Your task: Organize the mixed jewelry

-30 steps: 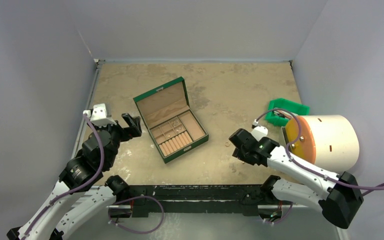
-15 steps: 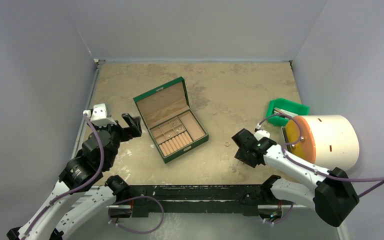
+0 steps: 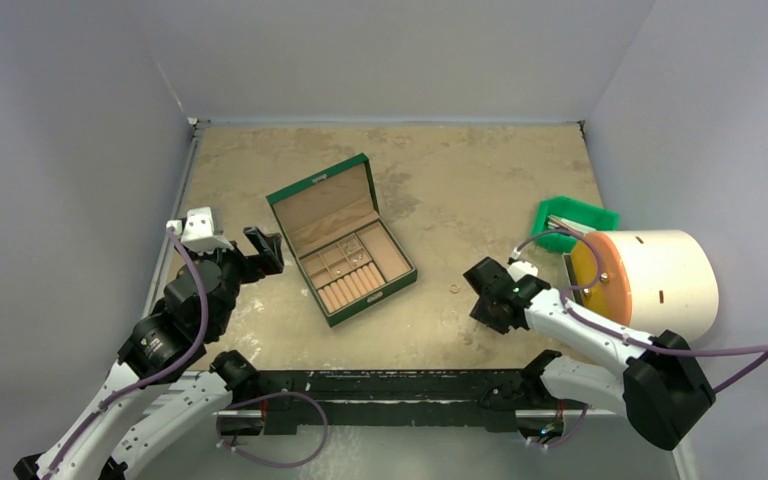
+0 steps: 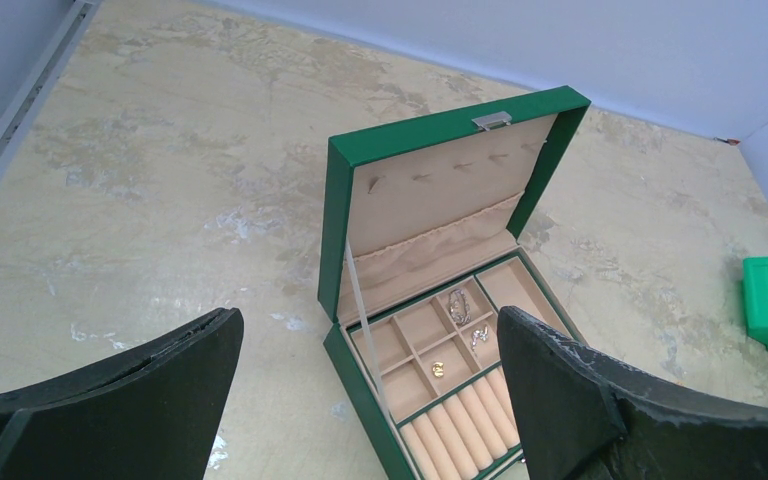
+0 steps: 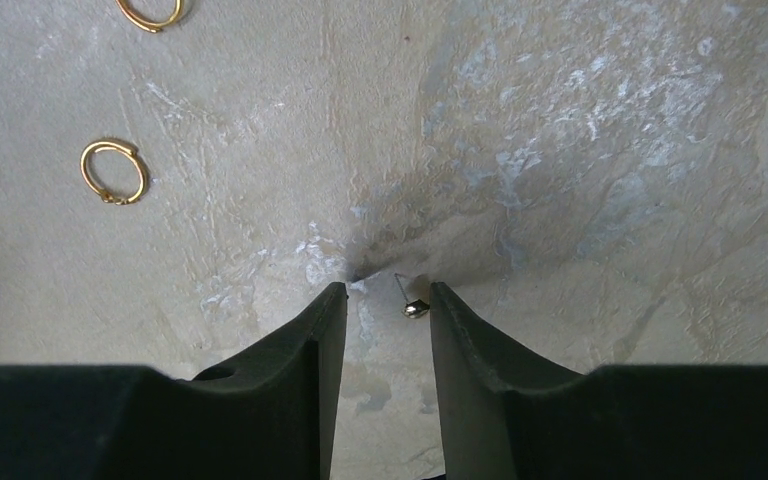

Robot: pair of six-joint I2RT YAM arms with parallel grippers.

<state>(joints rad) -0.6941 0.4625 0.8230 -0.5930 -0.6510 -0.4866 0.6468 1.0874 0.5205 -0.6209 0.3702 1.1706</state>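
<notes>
A tiny silver stud (image 5: pixel 412 305) lies on the table between the fingers of my right gripper (image 5: pixel 388 292), close to the right finger; the jaws stand apart, tips down at the table. Two gold hoops (image 5: pixel 114 171) (image 5: pixel 150 12) lie to its left. From above, my right gripper (image 3: pixel 487 300) is low, right of the open green box (image 3: pixel 322 212), with one hoop (image 3: pixel 455 289) just beside it. Small pieces (image 4: pixel 458 303) (image 4: pixel 478 337) (image 4: pixel 439 369) sit in the box's tan compartments. My left gripper (image 4: pixel 368 320) hangs wide open and empty, left of the box (image 4: pixel 332 230).
A small green bin (image 3: pixel 573 222) and a large white cylinder with an orange face (image 3: pixel 650 280) stand at the right edge, close behind my right arm. Walls enclose the table on three sides. A row of tan ring rolls (image 4: pixel 460 425) fills the box's near part.
My right gripper has shifted slightly toward the near edge and lower. The left arm and the box have not moved.
</notes>
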